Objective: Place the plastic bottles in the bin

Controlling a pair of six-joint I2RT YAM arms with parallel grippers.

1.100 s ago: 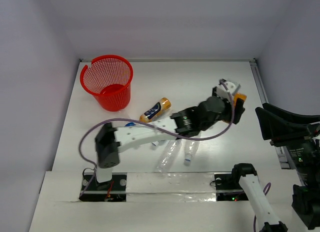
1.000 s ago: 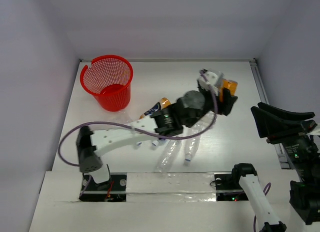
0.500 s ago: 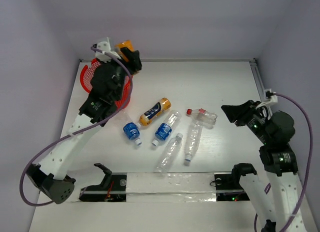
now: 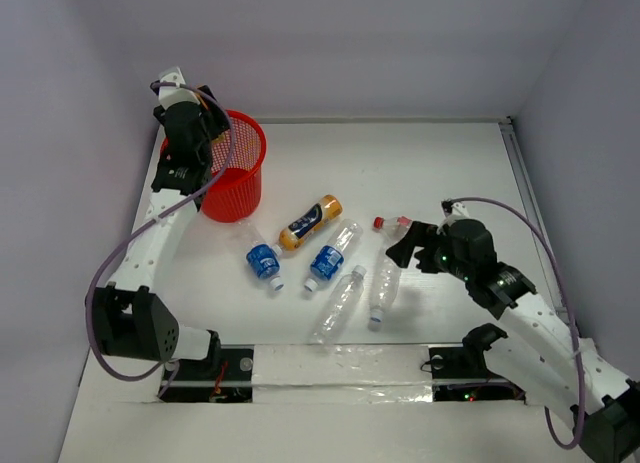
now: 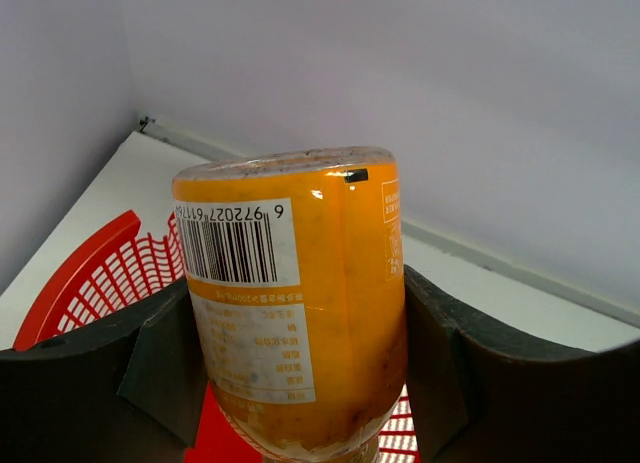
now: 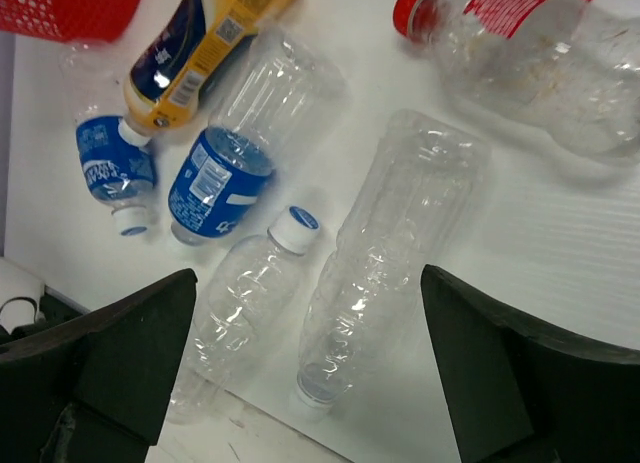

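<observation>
L wrist cam: left hand [image 5: 300, 388] pinches orange bottle [image 5: 295, 303] above bin [image 5: 90, 283]; right hand [image 6: 308, 328] spread.

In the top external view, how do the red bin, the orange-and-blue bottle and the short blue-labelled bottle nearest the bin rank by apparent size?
Largest to smallest:
1. red bin
2. orange-and-blue bottle
3. short blue-labelled bottle

6 bottles [image 4: 330, 255] lie on the table [image 4: 430, 163], right of the bin [image 4: 236, 188].
</observation>
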